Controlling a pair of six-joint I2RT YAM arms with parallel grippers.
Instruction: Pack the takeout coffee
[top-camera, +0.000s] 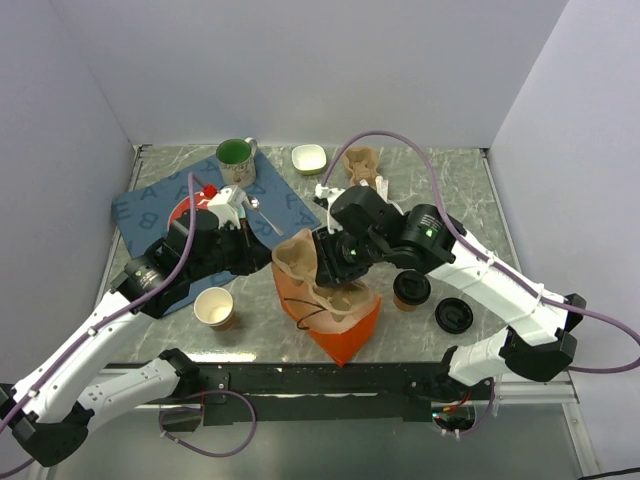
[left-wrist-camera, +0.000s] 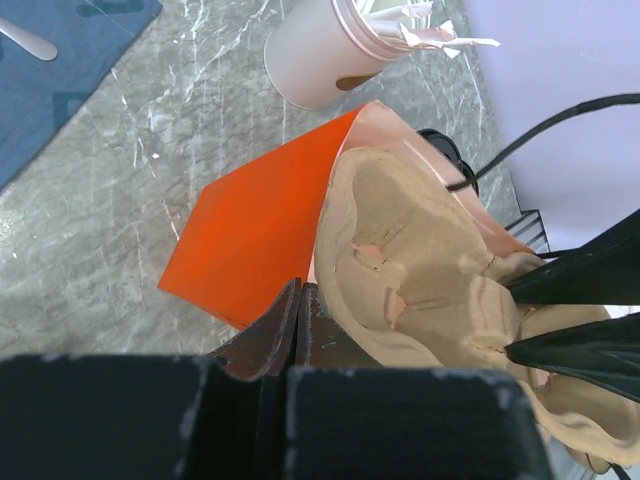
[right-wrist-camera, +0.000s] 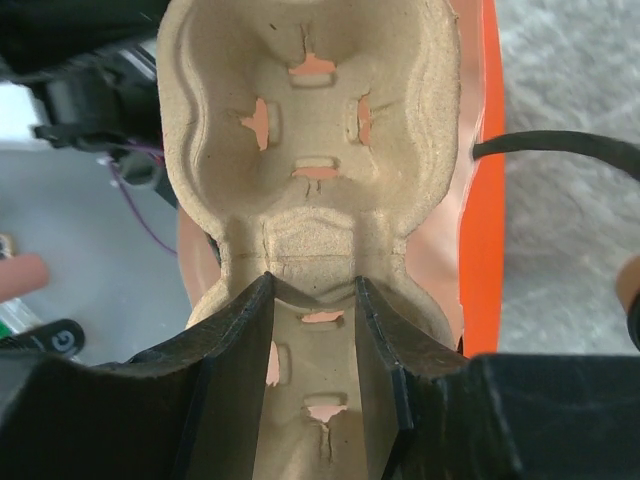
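The takeout coffee (top-camera: 411, 290), a small brown cup with a black lid, stands on the table just right of the orange bag (top-camera: 345, 325). A tan pulp cup carrier (top-camera: 298, 258) tilts into the bag's mouth. My right gripper (top-camera: 326, 256) is shut on the carrier; in the right wrist view its fingers (right-wrist-camera: 262, 305) clamp the carrier's (right-wrist-camera: 310, 120) middle ridge, gripper (right-wrist-camera: 313, 295) over the bag (right-wrist-camera: 482, 200). My left gripper (top-camera: 262, 255) is shut on the bag's rim; in the left wrist view the gripper (left-wrist-camera: 300, 295) pinches the bag's (left-wrist-camera: 255, 230) edge beside the carrier (left-wrist-camera: 420, 260).
A loose black lid (top-camera: 453, 314) lies right of the coffee. A lidless tan cup (top-camera: 215, 308) stands front left. At the back are a green mug (top-camera: 236, 155), a white bowl (top-camera: 309, 157), a tan holder with packets (top-camera: 361, 165), and a blue mat (top-camera: 200, 205) with a spoon (top-camera: 266, 216).
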